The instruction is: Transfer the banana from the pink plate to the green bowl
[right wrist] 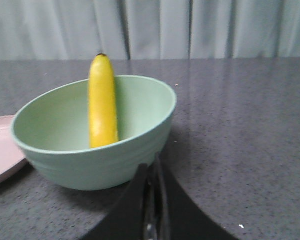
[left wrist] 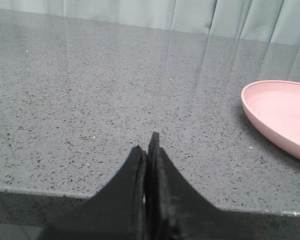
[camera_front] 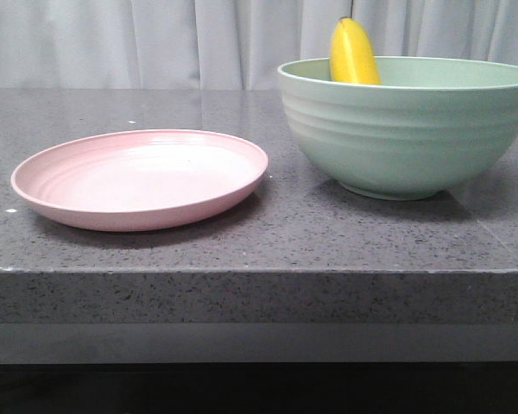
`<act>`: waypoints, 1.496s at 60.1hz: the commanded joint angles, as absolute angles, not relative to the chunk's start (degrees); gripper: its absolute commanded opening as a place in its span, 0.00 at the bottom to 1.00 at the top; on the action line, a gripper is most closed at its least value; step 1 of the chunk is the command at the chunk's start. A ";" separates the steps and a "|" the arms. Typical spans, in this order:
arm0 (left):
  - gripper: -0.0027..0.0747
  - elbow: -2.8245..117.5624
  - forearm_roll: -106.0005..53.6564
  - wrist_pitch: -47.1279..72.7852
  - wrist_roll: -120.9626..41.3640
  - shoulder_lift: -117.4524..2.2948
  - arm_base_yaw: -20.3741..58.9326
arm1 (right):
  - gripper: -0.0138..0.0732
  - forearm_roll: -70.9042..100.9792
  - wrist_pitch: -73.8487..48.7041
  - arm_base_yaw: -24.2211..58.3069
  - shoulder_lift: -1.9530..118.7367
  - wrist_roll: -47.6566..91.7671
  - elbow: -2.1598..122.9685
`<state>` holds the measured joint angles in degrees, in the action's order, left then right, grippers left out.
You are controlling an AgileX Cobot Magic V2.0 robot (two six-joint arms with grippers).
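The banana [camera_front: 353, 53] stands nearly upright inside the green bowl [camera_front: 410, 129], leaning on its far wall with its dark tip above the rim. The right wrist view shows the banana [right wrist: 103, 102] and the bowl [right wrist: 97, 155] too. The pink plate [camera_front: 142, 177] lies empty to the left of the bowl; its edge also shows in the left wrist view [left wrist: 280, 117] and the right wrist view [right wrist: 0, 150]. My left gripper [left wrist: 146, 145] is shut and empty, low over the front edge left of the plate. My right gripper [right wrist: 152, 167] is shut and empty, well back from the bowl.
The grey speckled stone counter [camera_front: 268, 237] carries both dishes; its front edge runs close below them. A pale curtain [camera_front: 155, 39] hangs behind the counter. Neither arm shows in the front view.
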<state>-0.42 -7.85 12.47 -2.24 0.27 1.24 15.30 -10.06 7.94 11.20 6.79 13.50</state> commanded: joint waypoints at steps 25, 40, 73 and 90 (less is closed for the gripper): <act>0.01 -0.60 -8.36 7.50 -1.75 1.31 1.10 | 0.09 8.78 -3.50 0.54 -1.96 0.31 -1.57; 0.01 -0.60 -8.36 7.50 -1.75 1.31 1.10 | 0.09 8.73 -3.81 0.54 -1.91 0.31 -1.57; 0.01 -0.60 -8.36 7.50 -1.75 1.31 1.10 | 0.09 8.73 -3.81 0.54 -1.91 0.31 -1.57; 0.01 -0.60 -8.36 7.50 -1.75 1.31 1.10 | 0.09 8.73 -3.81 0.54 -1.91 0.31 -1.57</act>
